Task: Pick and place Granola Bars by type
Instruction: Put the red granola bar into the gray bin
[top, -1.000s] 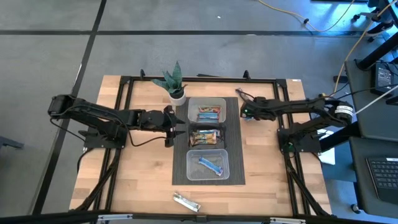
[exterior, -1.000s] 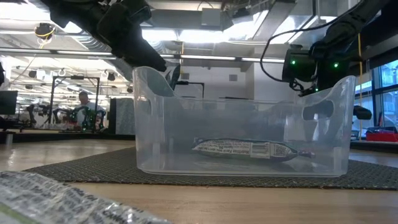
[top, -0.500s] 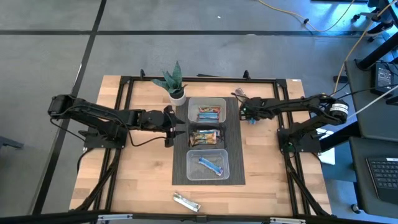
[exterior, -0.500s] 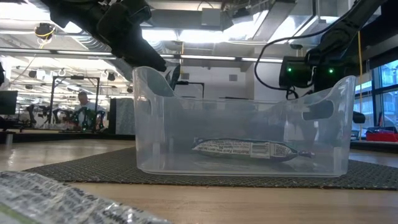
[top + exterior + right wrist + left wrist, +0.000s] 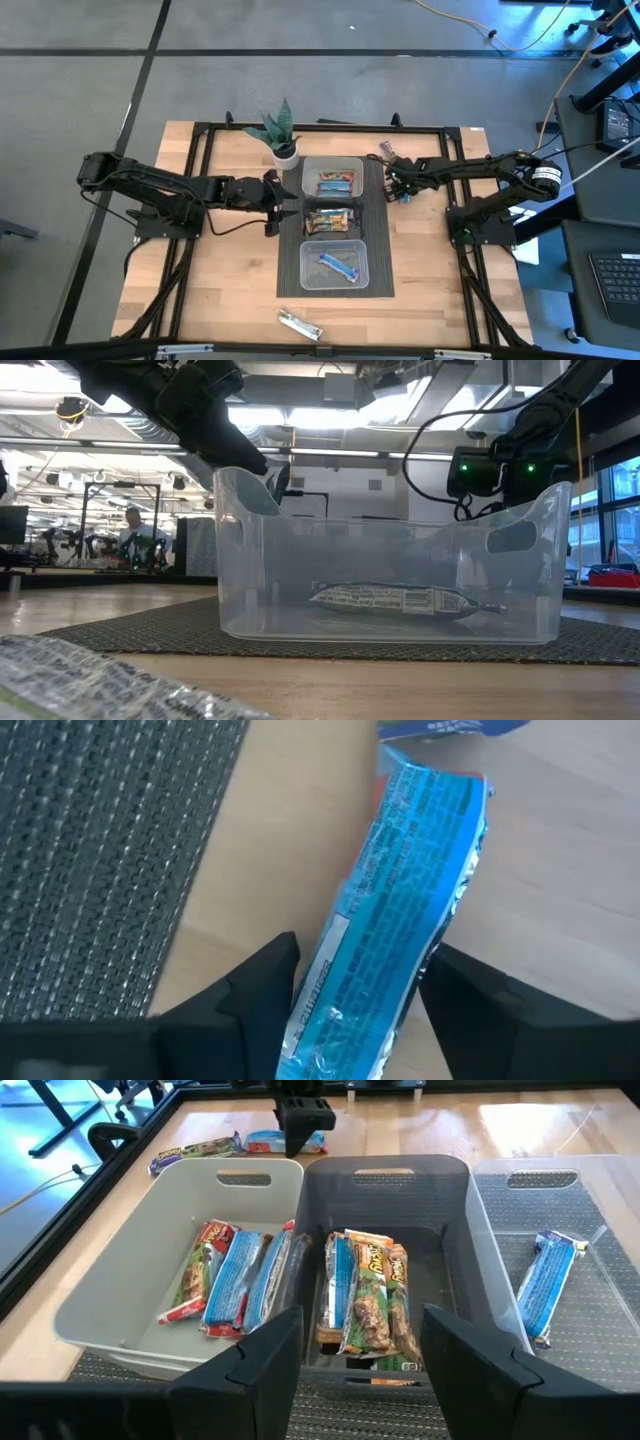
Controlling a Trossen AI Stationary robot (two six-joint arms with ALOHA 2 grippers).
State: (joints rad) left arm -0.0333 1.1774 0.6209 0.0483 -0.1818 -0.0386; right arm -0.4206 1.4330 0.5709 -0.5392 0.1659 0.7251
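Observation:
My right gripper [image 5: 360,1020] is open, low over a bright blue granola bar [image 5: 410,910] that lies flat on the wood just right of the mat [image 5: 401,192]. A second wrapper [image 5: 450,728] lies beyond it. My left gripper [image 5: 365,1360] is open and waits left of three bins. The far bin [image 5: 160,1290] holds blue and red bars, the middle bin [image 5: 375,1295] gold-green bars, and the near clear bin [image 5: 337,265] one blue bar [image 5: 550,1280]. A silver bar [image 5: 299,325] lies by the table's near edge. My right gripper comes from above, with one finger [image 5: 255,990] on each long side of the blue bar's end [image 5: 350,1010]. I cannot tell whether the fingers touch the wrapper. The bar rests flat on the table.
A potted green plant [image 5: 281,135] stands just beyond the far bin. The bins sit in a row on a dark mesh mat [image 5: 383,250]. A black frame rail [image 5: 450,150] borders the table. Bare wood lies to either side of the mat.
My right gripper has edged toward the table's near edge and sunk a little toward the blue bar. The left arm, the bins and the bars have stayed still.

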